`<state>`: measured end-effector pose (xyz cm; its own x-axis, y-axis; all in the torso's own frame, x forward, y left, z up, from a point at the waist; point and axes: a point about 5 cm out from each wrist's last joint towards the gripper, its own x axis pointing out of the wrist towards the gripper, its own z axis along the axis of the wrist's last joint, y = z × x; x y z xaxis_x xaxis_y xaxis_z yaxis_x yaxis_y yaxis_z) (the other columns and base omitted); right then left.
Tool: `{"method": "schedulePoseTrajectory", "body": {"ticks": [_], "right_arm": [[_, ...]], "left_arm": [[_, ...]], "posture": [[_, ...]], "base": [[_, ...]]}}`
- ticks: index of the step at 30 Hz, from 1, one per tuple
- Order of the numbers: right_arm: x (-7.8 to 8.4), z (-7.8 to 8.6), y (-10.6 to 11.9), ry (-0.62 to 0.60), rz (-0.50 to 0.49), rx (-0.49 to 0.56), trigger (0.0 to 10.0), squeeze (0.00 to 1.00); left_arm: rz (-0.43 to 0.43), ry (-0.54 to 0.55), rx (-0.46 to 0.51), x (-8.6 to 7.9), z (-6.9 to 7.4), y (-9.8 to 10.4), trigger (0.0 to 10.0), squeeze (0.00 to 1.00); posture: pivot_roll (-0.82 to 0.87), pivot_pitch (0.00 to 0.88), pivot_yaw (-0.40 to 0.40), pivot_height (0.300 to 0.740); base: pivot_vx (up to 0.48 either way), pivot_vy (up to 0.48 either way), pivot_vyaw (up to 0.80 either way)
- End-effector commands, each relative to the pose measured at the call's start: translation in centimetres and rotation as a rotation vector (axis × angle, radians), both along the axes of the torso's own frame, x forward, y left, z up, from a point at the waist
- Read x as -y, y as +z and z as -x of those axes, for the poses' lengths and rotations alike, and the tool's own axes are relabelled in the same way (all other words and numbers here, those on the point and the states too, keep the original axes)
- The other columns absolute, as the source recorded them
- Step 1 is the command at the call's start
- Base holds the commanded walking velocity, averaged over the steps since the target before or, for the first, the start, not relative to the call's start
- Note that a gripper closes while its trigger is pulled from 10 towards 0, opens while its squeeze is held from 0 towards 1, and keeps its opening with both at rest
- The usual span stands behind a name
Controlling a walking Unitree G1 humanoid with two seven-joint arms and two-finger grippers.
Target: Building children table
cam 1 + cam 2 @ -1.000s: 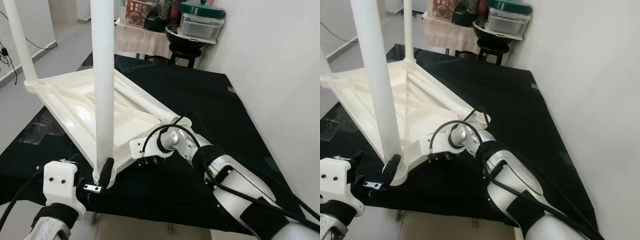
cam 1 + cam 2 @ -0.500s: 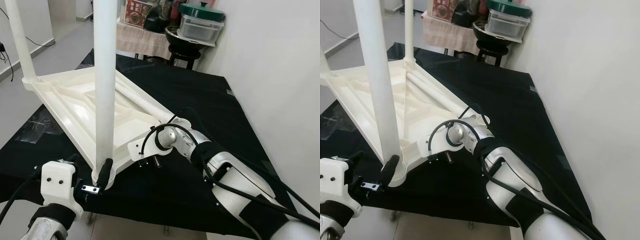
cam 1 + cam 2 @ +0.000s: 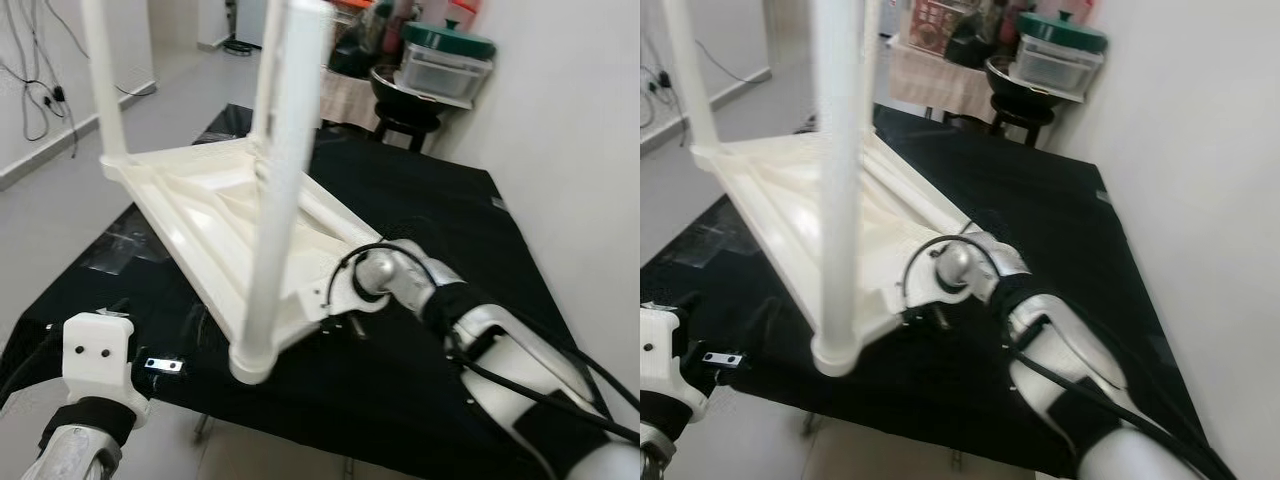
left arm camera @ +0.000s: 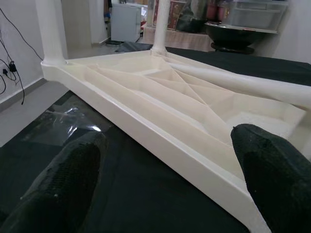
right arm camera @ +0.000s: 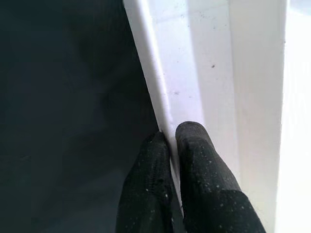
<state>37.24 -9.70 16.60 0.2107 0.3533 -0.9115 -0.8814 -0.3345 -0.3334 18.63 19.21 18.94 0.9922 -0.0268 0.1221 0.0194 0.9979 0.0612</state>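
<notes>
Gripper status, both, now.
Left gripper: open, holding nothing, facing the white tabletop.
Right gripper: shut on the tabletop's edge.

black-covered counter (image 3: 440,200), white upturned table top (image 3: 215,205) lying on it, legs up, clear plastic sheet (image 3: 125,245) beside

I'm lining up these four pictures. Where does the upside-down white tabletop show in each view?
Left eye view: tabletop left of centre, over the black cloth.
Right eye view: tabletop left of centre.
Left wrist view: tabletop across the middle, beyond the open left gripper.
Right wrist view: tabletop rim, pinched by the right gripper.
Shared landmark: the black cloth.
</notes>
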Motion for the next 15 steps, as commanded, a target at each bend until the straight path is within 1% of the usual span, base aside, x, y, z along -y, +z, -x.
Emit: {"method": "schedulePoseTrajectory", "body": {"ticks": [1,3,4,6,7,8,10,11,12,13,15], "right_arm": [[1.8,1.2,-2.5,-0.048,0.019,-0.156,0.0,0.00],[1.2,1.9,-2.6,-0.006,-0.028,-0.226,0.0,0.00],[1.2,1.9,-2.6,-0.006,-0.028,-0.226,0.0,0.00],[0.0,2.9,-3.0,0.027,-0.096,-0.290,0.0,0.00],[-0.4,3.2,-3.1,0.034,-0.120,-0.305,0.0,0.00],[-0.4,3.2,-3.1,0.034,-0.120,-0.305,0.0,0.00],[-1.6,3.6,-3.4,0.029,-0.179,-0.326,0.0,0.00],[-1.6,3.6,-3.4,0.029,-0.179,-0.326,0.0,0.00],[-2.3,3.7,-3.5,0.018,-0.211,-0.325,0.0,0.00],[-2.3,3.7,-3.5,0.018,-0.211,-0.325,0.0,0.00],[-4.6,3.4,-3.8,-0.066,-0.314,-0.289,0.0,0.00]], "left_arm": [[-0.005,-0.017,-0.015,0.2,-0.2,-0.3,10.0,0.00],[-0.007,-0.018,-0.013,0.2,-0.3,-0.2,10.0,0.00],[-0.007,-0.018,-0.013,0.2,-0.3,-0.2,10.0,0.00],[-0.008,-0.018,-0.010,0.2,-0.4,-0.1,10.0,0.00],[-0.009,-0.018,-0.009,0.2,-0.4,-0.1,10.0,0.00],[-0.009,-0.018,-0.009,0.2,-0.4,-0.1,10.0,0.00],[-0.011,-0.016,-0.008,0.2,-0.4,-0.1,10.0,0.00],[-0.011,-0.016,-0.008,0.2,-0.4,-0.1,10.0,0.00],[-0.012,-0.014,-0.007,0.1,-0.4,-0.1,10.0,0.00],[-0.012,-0.014,-0.007,0.1,-0.4,-0.1,10.0,0.00],[-0.012,-0.011,-0.004,0.1,-0.4,0.0,10.0,0.00]], "posture": [[0.18,0.067,-0.204,0.740],[0.18,0.066,-0.204,0.740],[0.18,0.066,-0.204,0.740],[0.18,0.066,-0.204,0.740],[0.18,0.065,-0.205,0.740],[0.18,0.065,-0.205,0.740],[0.19,0.064,-0.207,0.740],[0.19,0.064,-0.207,0.740],[0.19,0.064,-0.207,0.740],[0.19,0.064,-0.207,0.740],[0.19,0.063,-0.207,0.740]], "base": [[0.000,0.000,0.00],[0.000,0.000,0.00],[0.000,0.000,0.00],[0.000,0.000,0.00],[0.000,0.000,0.00],[0.000,0.000,0.00],[0.000,0.000,0.00],[0.000,0.000,0.00],[0.000,0.000,0.00],[0.000,0.000,0.00],[0.000,0.000,0.00]]}}
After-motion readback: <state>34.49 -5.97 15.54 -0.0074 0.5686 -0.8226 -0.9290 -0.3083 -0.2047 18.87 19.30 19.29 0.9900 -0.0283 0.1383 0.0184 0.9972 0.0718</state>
